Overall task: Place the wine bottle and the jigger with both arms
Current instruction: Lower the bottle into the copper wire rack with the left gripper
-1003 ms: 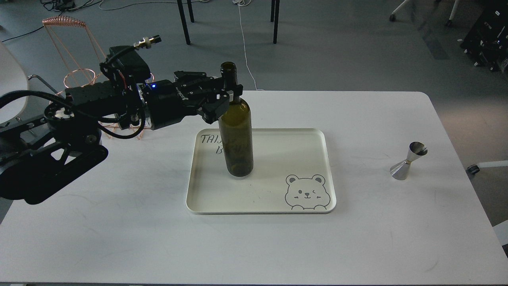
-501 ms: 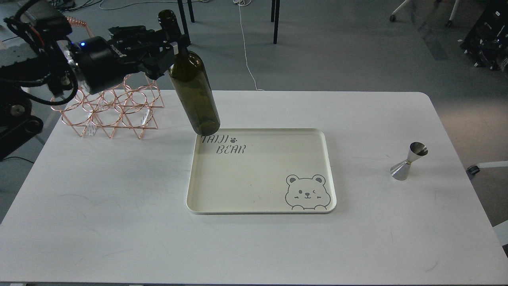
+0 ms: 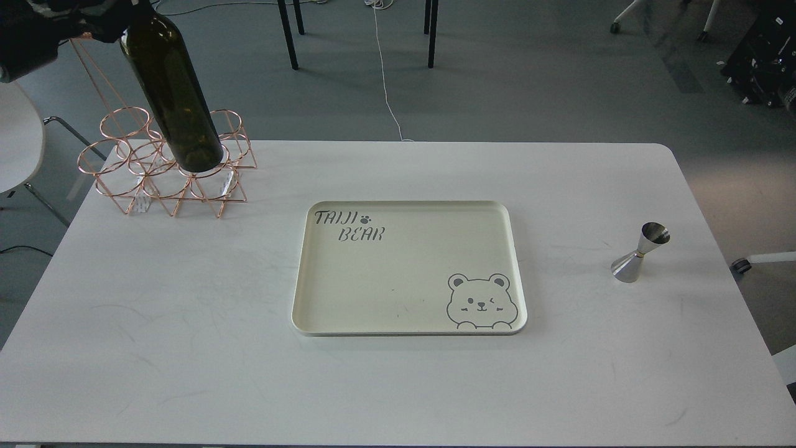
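The wine bottle (image 3: pixel 174 99), unlabelled, hangs tilted above a copper wire rack (image 3: pixel 168 168) at the table's (image 3: pixel 186 348) far left; the left arm (image 3: pixel 37 31) shows only at the frame's corner, its grip unreadable. The jigger (image 3: pixel 640 252) stands far right. Between them, a cream tray (image 3: pixel 404 311) reads "TAIJI BEAR".

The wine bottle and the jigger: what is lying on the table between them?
In the head view, the cream tray lies between the wine bottle and the jigger; nothing stands on it. The table is otherwise bare there.
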### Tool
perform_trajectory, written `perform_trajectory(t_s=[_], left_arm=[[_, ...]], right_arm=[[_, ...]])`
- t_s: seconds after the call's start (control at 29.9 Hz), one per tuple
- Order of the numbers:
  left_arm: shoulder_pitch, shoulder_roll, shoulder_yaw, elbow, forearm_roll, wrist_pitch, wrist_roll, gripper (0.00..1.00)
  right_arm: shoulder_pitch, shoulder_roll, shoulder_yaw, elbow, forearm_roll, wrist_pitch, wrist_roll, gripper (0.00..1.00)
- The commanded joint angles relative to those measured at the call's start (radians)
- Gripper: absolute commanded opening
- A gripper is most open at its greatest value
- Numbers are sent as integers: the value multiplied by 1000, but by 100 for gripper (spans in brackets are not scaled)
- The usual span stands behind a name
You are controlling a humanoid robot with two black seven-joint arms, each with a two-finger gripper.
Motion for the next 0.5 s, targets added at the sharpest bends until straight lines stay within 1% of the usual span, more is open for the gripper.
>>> perform_trajectory(t_s=[0.0, 0.4, 0.47], left_arm=[[-1, -27, 6, 67, 10, 28, 0, 16], [6, -81, 17, 114, 11, 52, 9, 16], [4, -82, 35, 116, 13, 55, 9, 16]], right_arm=[[0, -1, 0, -1, 0, 3, 0, 97], [0, 0, 0, -1, 0, 5, 0, 97], [0, 0, -1, -1, 0, 5, 0, 97]])
